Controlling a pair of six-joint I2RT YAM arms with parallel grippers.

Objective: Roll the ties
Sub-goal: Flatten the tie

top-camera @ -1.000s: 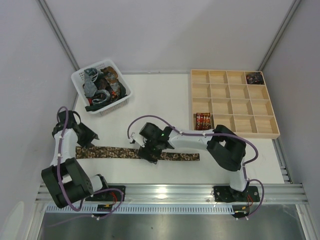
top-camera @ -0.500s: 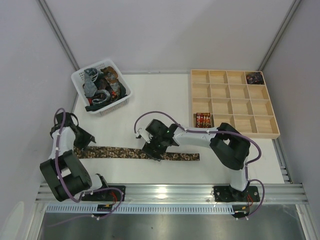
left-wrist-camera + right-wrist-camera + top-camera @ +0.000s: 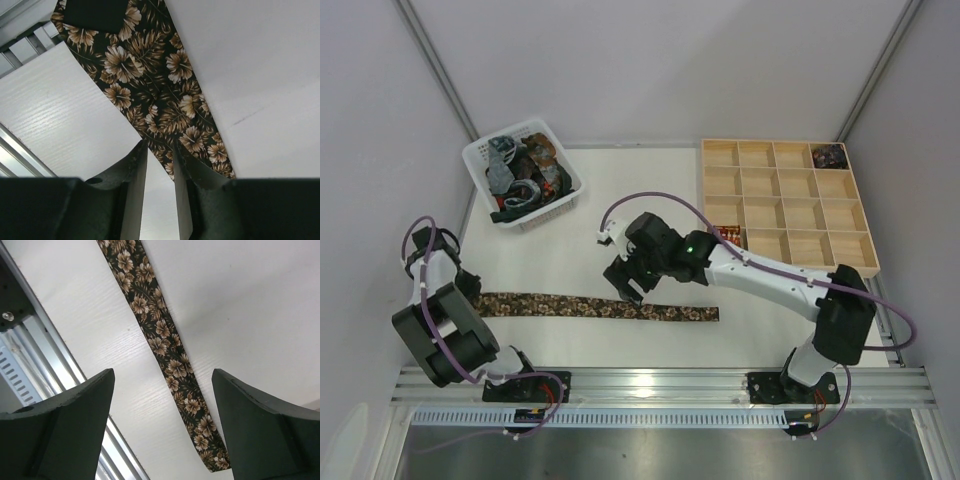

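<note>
A dark brown tie [image 3: 560, 305] with a tan floral print lies flat and unrolled across the near part of the white table. Its wide pointed end is at the left. My left gripper [image 3: 467, 286] hovers at that left end. In the left wrist view its jaws [image 3: 159, 150] stand a narrow gap apart with bare table between them, and the tie [image 3: 150, 75] runs away from the fingertips. My right gripper [image 3: 628, 290] hangs above the tie's middle, wide open and empty. The right wrist view shows the narrow end of the tie [image 3: 160, 335] below it [image 3: 162, 372].
A white basket [image 3: 480, 155] holding several more ties stands at the back left. A wooden compartment tray [image 3: 785, 271] sits at the right, with a dark roll [image 3: 830, 155] in its far corner. An aluminium rail [image 3: 660, 380] runs along the near edge.
The left arm has drawn back leftward to the tie's end and its jaws have narrowed. The right gripper has lifted off the tie and moved slightly up and right.
</note>
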